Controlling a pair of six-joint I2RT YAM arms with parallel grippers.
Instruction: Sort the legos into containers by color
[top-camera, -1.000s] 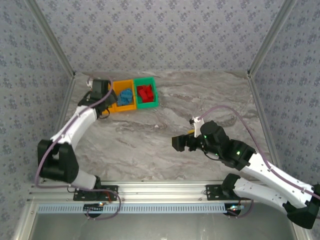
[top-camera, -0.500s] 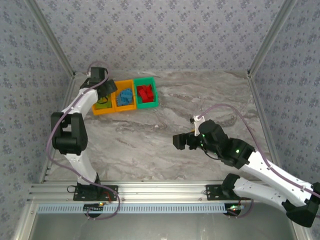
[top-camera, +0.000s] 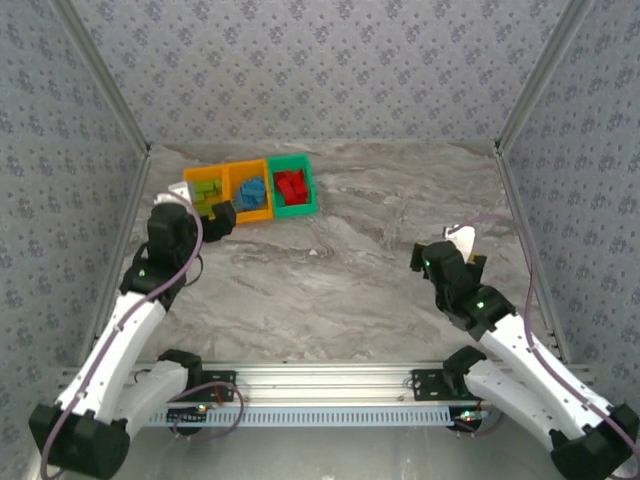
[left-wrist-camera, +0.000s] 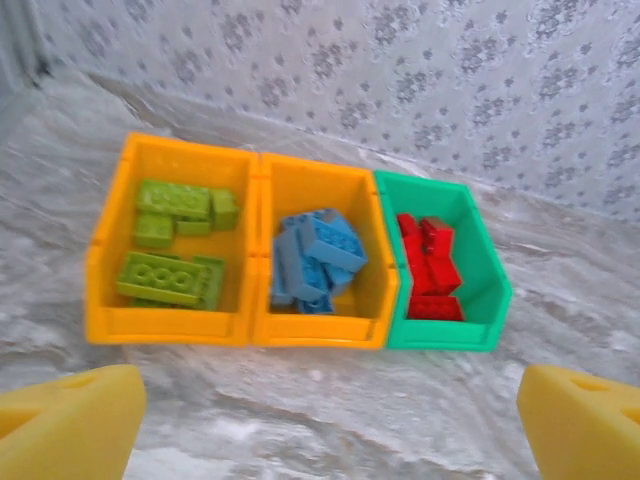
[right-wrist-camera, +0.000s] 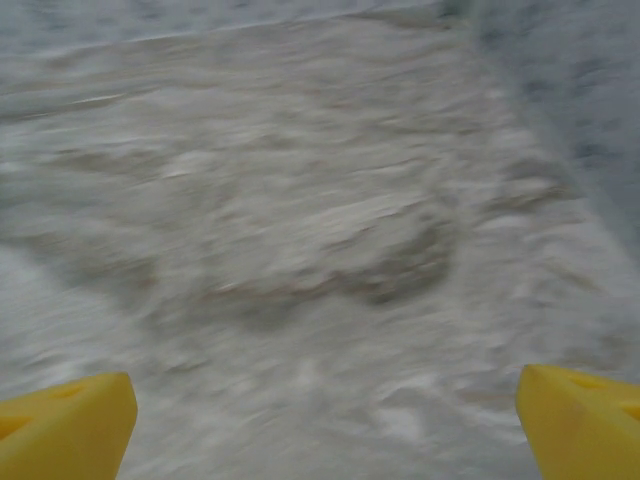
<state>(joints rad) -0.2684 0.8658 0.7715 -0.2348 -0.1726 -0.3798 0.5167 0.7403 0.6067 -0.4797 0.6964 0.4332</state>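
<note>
While sorted by color, legos inside three containers.

You have lime green legos in the left orange bin, light blue legos in the middle orange bin, and red legos in the green bin. Your bench is grey-marbled; walls grey, floral-printed; jaws yellow.

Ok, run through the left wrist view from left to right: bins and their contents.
Left orange bin holding lime green legos → middle orange bin holding light blue legos → green bin holding red legos.
</note>
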